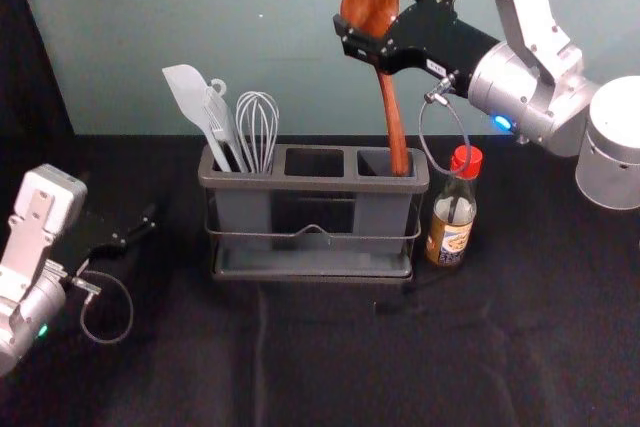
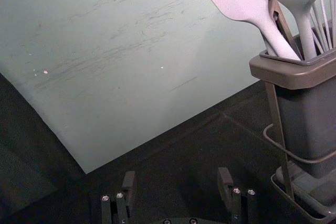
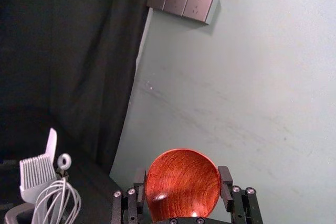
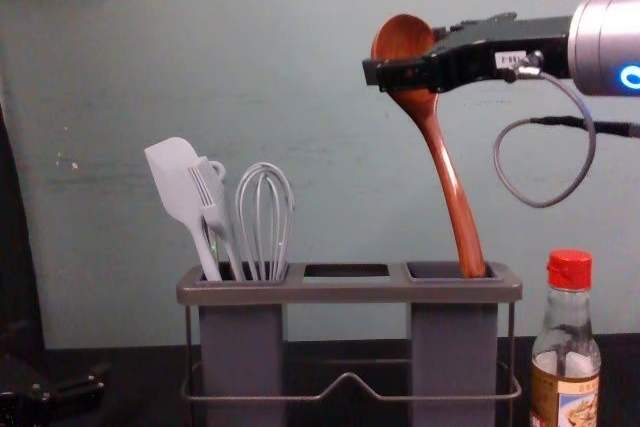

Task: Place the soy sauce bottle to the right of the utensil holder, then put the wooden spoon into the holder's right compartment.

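Observation:
My right gripper (image 1: 372, 27) is above the utensil holder's right side, shut on the wooden spoon (image 1: 392, 112) at its bowl. In the right wrist view the spoon's bowl (image 3: 182, 184) lies between the fingers of the right gripper (image 3: 182, 192). The spoon (image 4: 452, 187) hangs slightly tilted, its handle tip at the right compartment's opening. The grey holder (image 4: 350, 290) stands upright. The soy sauce bottle (image 1: 453, 209), red-capped, stands just right of the holder. My left gripper (image 1: 140, 230) is idle left of the holder; the left wrist view shows this gripper (image 2: 177, 184) open and empty.
A white spatula (image 1: 194, 97), a brush (image 4: 212, 197) and a whisk (image 1: 257, 127) stand in the holder's left compartment. Behind the black-covered table (image 1: 300, 357) rises a pale green wall (image 1: 270, 7). A white cylinder (image 1: 608, 147) is at the right.

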